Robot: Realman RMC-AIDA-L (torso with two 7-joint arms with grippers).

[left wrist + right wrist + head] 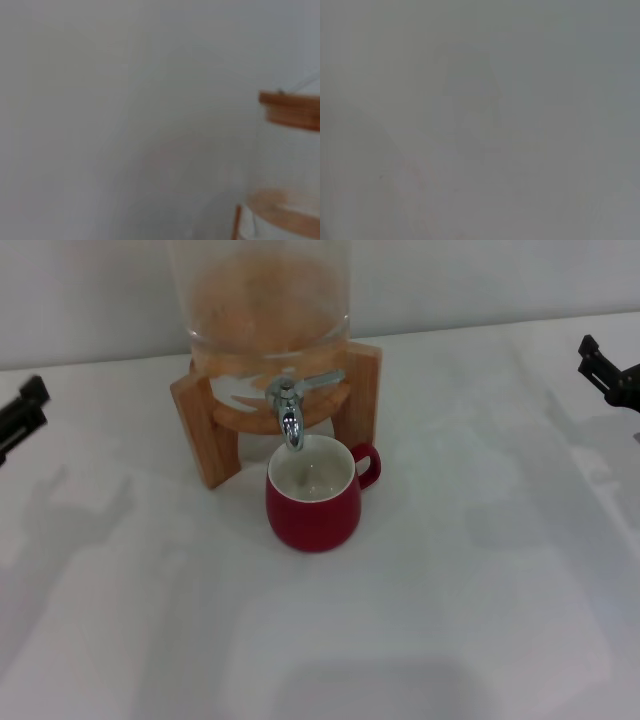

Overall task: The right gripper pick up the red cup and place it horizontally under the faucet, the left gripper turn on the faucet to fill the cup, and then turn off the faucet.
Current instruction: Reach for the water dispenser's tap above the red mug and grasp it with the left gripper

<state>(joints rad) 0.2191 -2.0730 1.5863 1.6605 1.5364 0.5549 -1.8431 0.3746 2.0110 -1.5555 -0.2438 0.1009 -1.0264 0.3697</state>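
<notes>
Squat dark-red ceramic cup (312,503) is sitting upright mid-worktop toward the back edge, directly under the shiny chrome faucet (290,412) on the glass dispenser in a wooden stand (205,425). Left gripper (20,415) is idling at the left edge, right gripper (608,372) at the right edge; both are open.

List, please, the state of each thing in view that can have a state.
Cup: upright on the table, under the spout, nobody holds it.
Faucet: no stream visible; lever points toward the robot's right.
Dispenser: sits in the wooden stand.
Left gripper: at the left edge, away from the faucet.
Right gripper: at the right edge, holds nothing.
</notes>
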